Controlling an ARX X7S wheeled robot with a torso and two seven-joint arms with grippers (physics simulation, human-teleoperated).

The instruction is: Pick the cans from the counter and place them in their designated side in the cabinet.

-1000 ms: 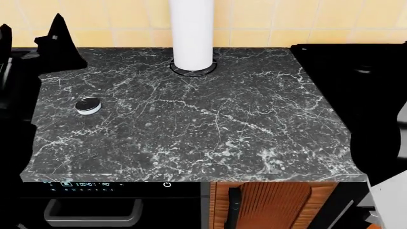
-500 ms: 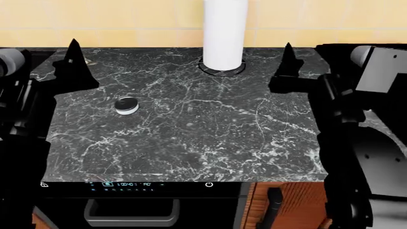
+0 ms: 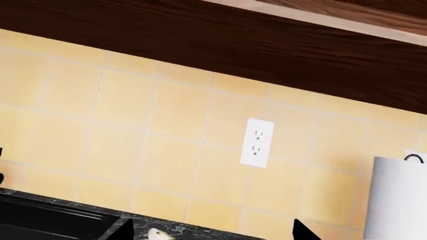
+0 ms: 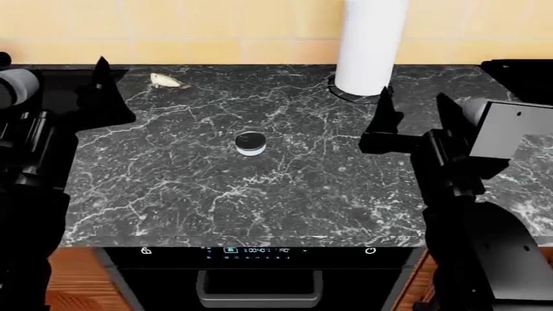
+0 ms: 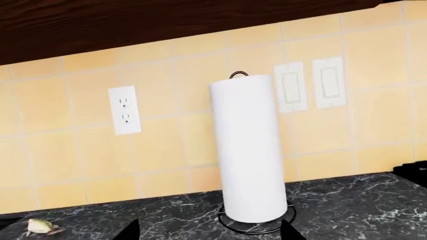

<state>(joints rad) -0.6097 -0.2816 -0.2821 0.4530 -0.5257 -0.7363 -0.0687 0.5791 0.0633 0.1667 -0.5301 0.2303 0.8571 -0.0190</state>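
Task appears barely begun. Nearest, at mid-frame in the head view, the squat white can (image 4: 250, 143) stands on the counter (image 4: 259, 194), ungrasped. The left gripper (image 4: 102, 87), upper left, and the right gripper (image 4: 384, 123), right of centre, both hang spread and empty, well apart from it. Farther back: the garlic-like lump (image 4: 167, 81) and paper-towel roll (image 4: 370, 45). The green can and the cabinet interior are not visible.
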